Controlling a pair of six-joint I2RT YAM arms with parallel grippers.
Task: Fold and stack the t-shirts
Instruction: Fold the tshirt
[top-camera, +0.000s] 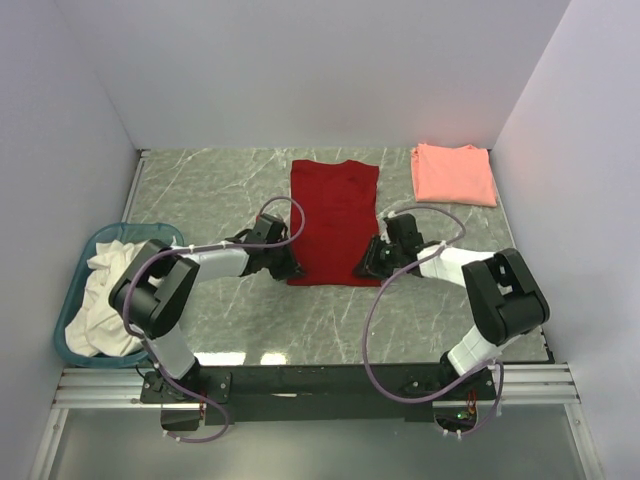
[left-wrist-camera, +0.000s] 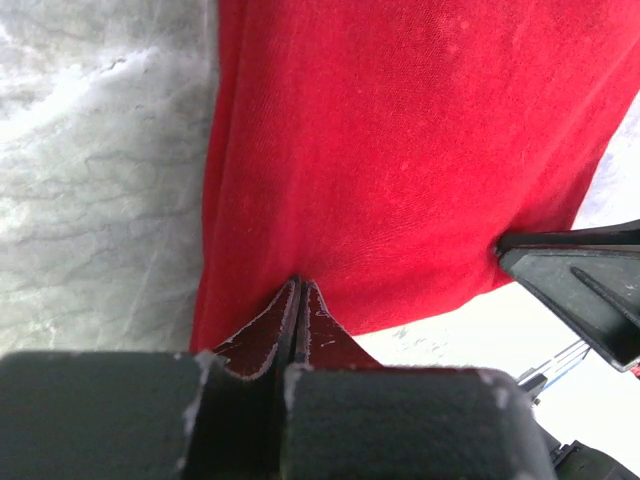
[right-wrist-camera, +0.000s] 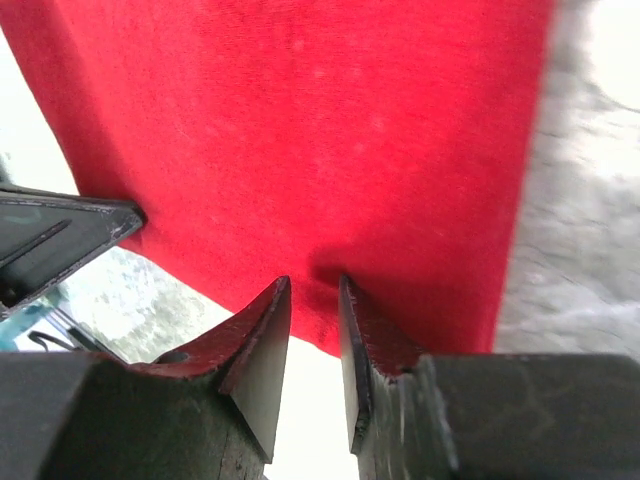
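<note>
The deep red t-shirt (top-camera: 335, 215) lies flat on the table (top-camera: 200, 190), hem toward the near edge. Your left gripper (left-wrist-camera: 297, 285) is pinched shut on one hem corner. The right gripper (right-wrist-camera: 313, 283) straddles the other, jaws apart. Close it before lifting, then raise both evenly.

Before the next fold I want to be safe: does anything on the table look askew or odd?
Nothing is spilled or damaged. The deep red cloth t-shirt lies flat; the folded salmon-pink t-shirt sits apart. One mismatch: the left gripper pinches the hem, the right gripper stands open.
</note>
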